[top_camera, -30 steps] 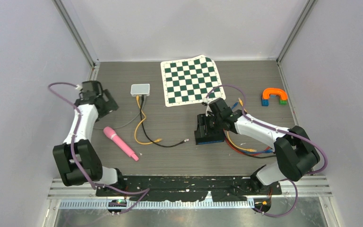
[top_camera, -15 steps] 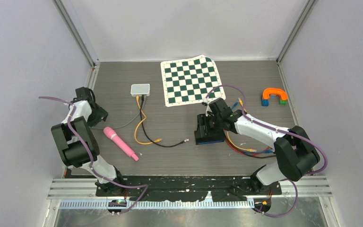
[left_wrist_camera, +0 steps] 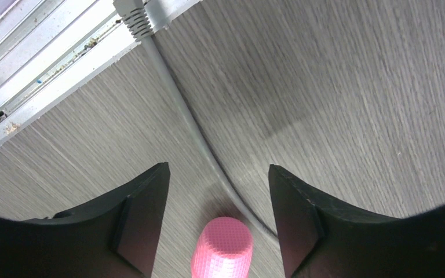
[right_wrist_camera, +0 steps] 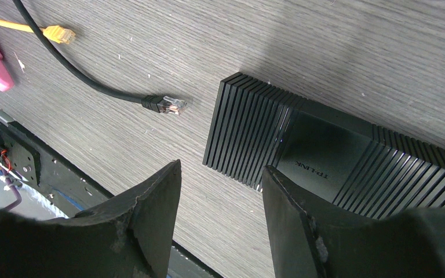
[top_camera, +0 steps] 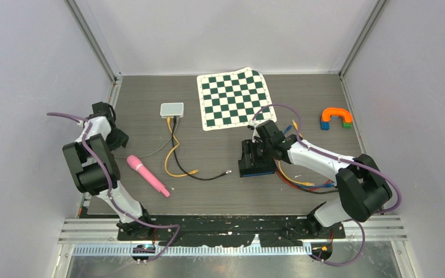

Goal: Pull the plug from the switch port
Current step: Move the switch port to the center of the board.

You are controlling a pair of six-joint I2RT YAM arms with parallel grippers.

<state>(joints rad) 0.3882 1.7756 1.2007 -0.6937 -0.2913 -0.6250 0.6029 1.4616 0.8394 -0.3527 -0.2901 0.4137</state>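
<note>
Plug first: the grey plug lies ahead of my left gripper, past the fingertips and against the metal rail. Its tip is cut off from my view, but I see no port around it, so I judge it is out. Its grey cable trails back between my jaws and passes just beside the pink stick below my palm.

The black switch sits under and just ahead of my right gripper. Its ports are hidden from that wrist, and its other cables lie at its right side.

What could go wrong, as I judge it: if my left jaws come together here, they could catch the grey cable or nudge the pink stick and drag the plug about. If my right hand drops carelessly, a finger could push the switch sideways and strain whatever is seated in it. A loose black plug lies ahead and to the left of that hand, easy to snag.

My left jaws stand partly apart with nothing held. My right jaws are likewise parted over the switch's near edge, gripping nothing; I cannot tell whether they touch its top.
</note>
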